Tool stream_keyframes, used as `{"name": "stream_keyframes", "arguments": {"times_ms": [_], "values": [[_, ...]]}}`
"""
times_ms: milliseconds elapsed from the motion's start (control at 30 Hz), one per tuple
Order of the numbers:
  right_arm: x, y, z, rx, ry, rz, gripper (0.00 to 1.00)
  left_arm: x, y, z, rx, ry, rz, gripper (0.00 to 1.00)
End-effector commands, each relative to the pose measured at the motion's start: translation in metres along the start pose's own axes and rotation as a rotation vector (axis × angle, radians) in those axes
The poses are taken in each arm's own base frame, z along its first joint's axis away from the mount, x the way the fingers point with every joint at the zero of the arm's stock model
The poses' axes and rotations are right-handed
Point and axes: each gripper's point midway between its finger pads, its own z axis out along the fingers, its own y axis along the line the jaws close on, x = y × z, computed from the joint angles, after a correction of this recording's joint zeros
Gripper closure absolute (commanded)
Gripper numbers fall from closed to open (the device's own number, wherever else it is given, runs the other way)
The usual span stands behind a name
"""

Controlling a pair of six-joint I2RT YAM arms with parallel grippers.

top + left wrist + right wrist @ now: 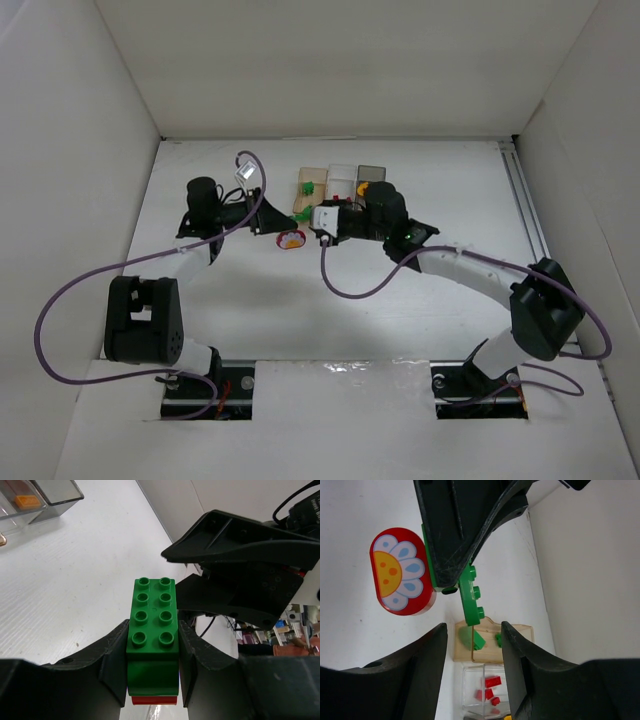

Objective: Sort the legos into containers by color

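3 containers stand in a row at the far side of the white table (250,320). The amber box (312,183) has green pieces (472,639) in it, the clear box (343,178) has small red pieces (490,687), and the dark grey box (373,173) has an orange piece (363,186). Near the amber box, the left gripper (152,630) is clamped on the long sides of a green brick (152,605) with 8 studs. A red flower piece (400,572) sits against the brick's underside. The right gripper (472,630) faces it closely, with its fingers spread and nothing between them.
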Motion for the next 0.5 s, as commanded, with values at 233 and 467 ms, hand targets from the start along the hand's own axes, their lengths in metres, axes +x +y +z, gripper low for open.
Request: {"name": "stream_keyframes", "arguments": {"times_ms": [233,467], "values": [[-0.022,-0.015,0.009,0.019,-0.018,-0.096,0.48,0.002,-0.004,0.008,-0.043,0.035,0.132,1.00],[-0.014,-0.003,0.015,-0.016,0.011,-0.146,0.50,0.001,-0.008,0.008,-0.032,0.038,0.141,1.00]]}}
